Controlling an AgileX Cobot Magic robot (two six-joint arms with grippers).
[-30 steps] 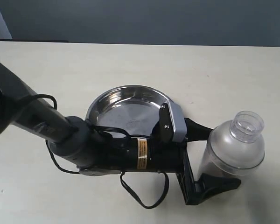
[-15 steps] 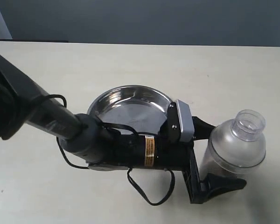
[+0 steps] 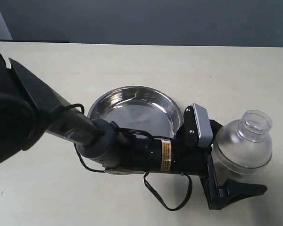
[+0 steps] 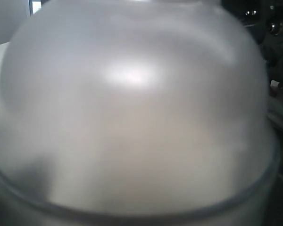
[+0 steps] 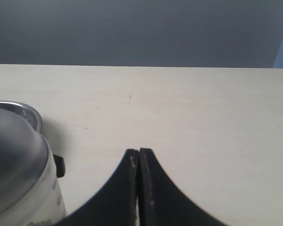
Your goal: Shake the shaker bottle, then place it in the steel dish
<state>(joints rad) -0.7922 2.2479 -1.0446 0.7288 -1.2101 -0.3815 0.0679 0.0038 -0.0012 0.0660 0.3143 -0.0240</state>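
Observation:
The frosted shaker bottle [image 3: 243, 146] stands upright on the table, right of the steel dish [image 3: 132, 115]. My left gripper [image 3: 236, 160] reaches across in front of the dish and straddles the bottle's lower body. One black finger [image 3: 240, 190] lies on the near side; the other is mostly hidden behind the bottle. The jaws stand wide, and I see no squeeze. The bottle [image 4: 132, 117] fills the left wrist view as a blur. My right gripper [image 5: 139, 153] is shut on nothing over bare table, with the bottle [image 5: 16, 160] and dish rim [image 5: 23, 110] off to its side.
The left arm [image 3: 132, 153], with its looped black cable [image 3: 172, 200], lies low across the dish's near rim. A dark wall backs the table's far edge. The right gripper does not show in the exterior view.
The left arm has pushed to the right, bringing its jaws further around the bottle. The bottle has shifted slightly right. The dish has not moved.

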